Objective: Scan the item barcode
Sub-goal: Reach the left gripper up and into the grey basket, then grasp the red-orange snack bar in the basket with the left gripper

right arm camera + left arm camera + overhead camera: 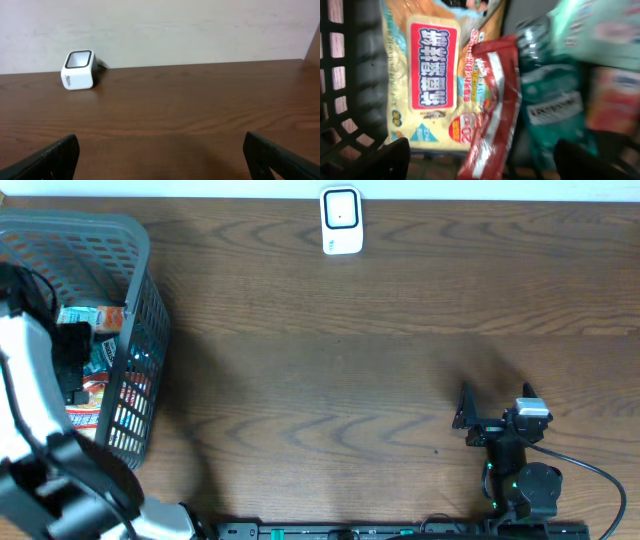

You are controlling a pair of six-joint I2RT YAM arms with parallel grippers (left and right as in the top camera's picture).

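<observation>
Glossy crinkled packets (492, 100) in lattice basket (140, 360)

A grey mesh basket (140, 300) stands at the table's (330, 360) left edge with colourful packets (95, 320) inside. The left arm (35, 370) reaches down into it; its gripper seems lost among them. A white scanner (341, 220) sits at the far edge. The right gripper (497, 404) rests near the front right, jaws apart.
</observation>
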